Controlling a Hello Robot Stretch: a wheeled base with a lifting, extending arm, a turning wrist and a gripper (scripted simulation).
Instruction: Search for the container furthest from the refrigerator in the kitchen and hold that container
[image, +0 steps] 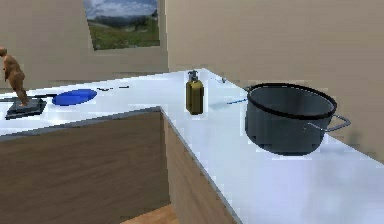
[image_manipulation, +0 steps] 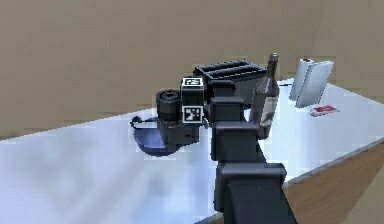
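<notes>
Sitting upright on the white countertop (image_manipulation: 70, 165), a small blue-purple container lies right at the fingers, at or just behind the gripper (image_manipulation: 160, 113) in the arm side view. Whether the fingers are over it, beside it or touching its rim cannot be told. Their spread cannot be read either, and because the container rests on the counter behind them, it cannot be told whether the gripper holds anything.

The arm (image_manipulation: 245, 150) reaches out across the counter toward the blue-purple container, so this is probably being treated as the container the task wants, with the reach before a grasp as the step in hand. Whether it is truly the right container is a judgement these views cannot settle. In the forward view a separate dark pot (image: 290, 118) shows loop handles at its sides.

Farther out from the fingers, toward the wall, sits a black toaster (image_manipulation: 228, 75). A wine bottle (image_manipulation: 266, 98) stands just beside the arm's line, where a careless swing could tip it. A white upright object (image_manipulation: 312, 80) and a small red-and-white item (image_manipulation: 322, 110) lie well apart from the fingers.

In the forward view an olive bottle (image: 195, 95) stands near the pot. A blue plate (image: 74, 97) and a statuette (image: 14, 75) sit well apart from it, below a landscape picture (image: 122, 22).
</notes>
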